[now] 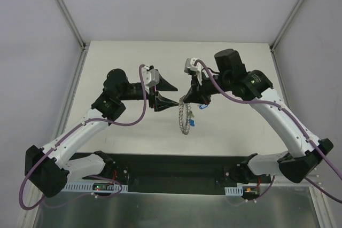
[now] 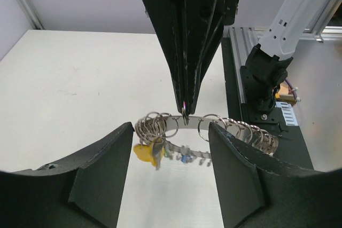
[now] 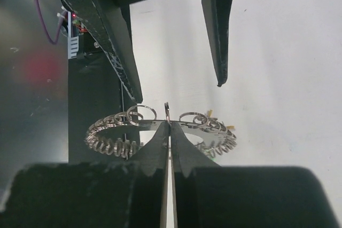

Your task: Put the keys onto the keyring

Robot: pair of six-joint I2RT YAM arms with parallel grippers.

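Observation:
The keyring (image 1: 185, 117) is a grey metal hoop hung with many small split rings, dangling above the table between the two arms. My right gripper (image 1: 188, 100) is shut on the keyring, its fingertips (image 3: 170, 125) pinching one small split ring on the rim (image 3: 144, 126). My left gripper (image 1: 177, 95) is open and faces it from the left. In the left wrist view its fingers (image 2: 107, 169) stand either side of the keyring (image 2: 195, 119) without touching. The keys hang from the hoop: a yellow one (image 2: 142, 152), a green one (image 2: 168, 154) and a blue one (image 2: 183, 158).
A white table top (image 1: 133, 62) lies below, bounded by metal frame rails (image 1: 72, 89) and grey walls. The black base plate (image 1: 171, 169) with both arm mounts runs along the near edge. The right arm's white link (image 2: 294, 20) shows behind the keyring.

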